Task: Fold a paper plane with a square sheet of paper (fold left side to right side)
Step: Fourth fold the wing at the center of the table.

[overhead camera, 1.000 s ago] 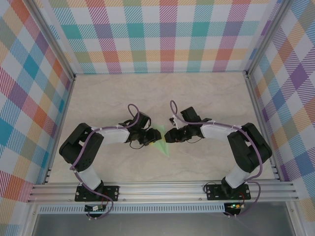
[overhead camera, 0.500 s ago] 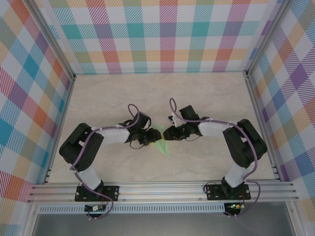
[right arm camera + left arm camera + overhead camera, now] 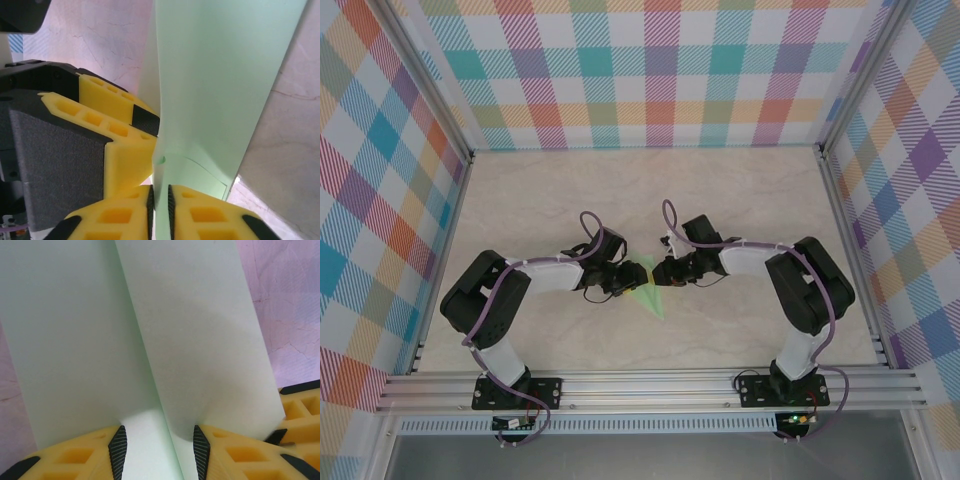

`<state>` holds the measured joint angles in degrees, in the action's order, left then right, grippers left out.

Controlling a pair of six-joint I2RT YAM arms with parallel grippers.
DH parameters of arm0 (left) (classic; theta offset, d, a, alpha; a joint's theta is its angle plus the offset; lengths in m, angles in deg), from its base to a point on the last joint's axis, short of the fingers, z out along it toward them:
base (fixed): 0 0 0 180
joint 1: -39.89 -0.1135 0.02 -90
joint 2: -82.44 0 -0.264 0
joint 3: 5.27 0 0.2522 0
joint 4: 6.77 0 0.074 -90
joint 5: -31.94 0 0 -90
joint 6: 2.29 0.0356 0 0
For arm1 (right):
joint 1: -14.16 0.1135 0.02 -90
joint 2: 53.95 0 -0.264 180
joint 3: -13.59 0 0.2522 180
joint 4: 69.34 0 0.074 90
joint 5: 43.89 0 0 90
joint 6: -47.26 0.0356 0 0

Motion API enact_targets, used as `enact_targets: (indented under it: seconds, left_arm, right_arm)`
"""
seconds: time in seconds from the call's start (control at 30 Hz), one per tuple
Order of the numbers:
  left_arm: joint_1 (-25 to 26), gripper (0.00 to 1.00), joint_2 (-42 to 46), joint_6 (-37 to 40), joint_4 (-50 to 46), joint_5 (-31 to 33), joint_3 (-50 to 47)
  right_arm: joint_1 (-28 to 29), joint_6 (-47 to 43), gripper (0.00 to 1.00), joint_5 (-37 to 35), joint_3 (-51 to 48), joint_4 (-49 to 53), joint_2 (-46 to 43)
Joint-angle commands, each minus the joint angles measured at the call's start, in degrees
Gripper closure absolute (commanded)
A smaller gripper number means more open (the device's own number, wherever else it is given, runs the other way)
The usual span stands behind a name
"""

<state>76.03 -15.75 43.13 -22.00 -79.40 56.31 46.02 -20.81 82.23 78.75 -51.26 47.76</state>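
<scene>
Since a second ago the right arm has swung inward: in the top view its elbow sits nearer the middle, and the right gripper (image 3: 660, 273) still stands just beside the left gripper (image 3: 628, 277). We see no change in the left arm. The folded sheet of thin pale-green paper (image 3: 650, 298) lies between and just below the two grippers on the beige marbled tabletop (image 3: 650, 190), its tip pointing toward the arm bases. From the right wrist we note that gripper's yellow fingers (image 3: 200, 210) drawn almost together, closing on the near edge of the pale-green paper, which rises away from them as a long upright flap. The left gripper's yellow fingers, with their black pads, press against the paper just to the left of the right gripper's tips. From the left wrist we note two long creased flaps running away from the fingers, meeting along a central fold. The left jaws stand partly apart, the paper fills the span between the black ribbed pads (image 3: 119, 450), and we cannot tell whether they squeeze it.
</scene>
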Motion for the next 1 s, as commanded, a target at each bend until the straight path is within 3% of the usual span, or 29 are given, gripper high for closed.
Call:
enact_targets:
  seconds: [0.0, 0.13, 0.97]
  left_arm:
    - [0.24, 0.57, 0.03, 0.50, -2.48, 2.07, 0.42]
    - [0.24, 0.57, 0.52, 0.54, -2.82, 2.20, 0.35]
    - [0.25, 0.57, 0.67, 0.69, -3.13, 2.36, 0.17]
  right_arm:
    - [-0.11, -1.14, 0.91, 1.43, 2.41, -0.21, 1.08]
    - [-0.13, -2.40, 0.95, -0.39, 3.31, 1.86, 1.86]
    - [-0.19, -6.30, 0.94, -5.07, 7.18, 8.68, 4.80]
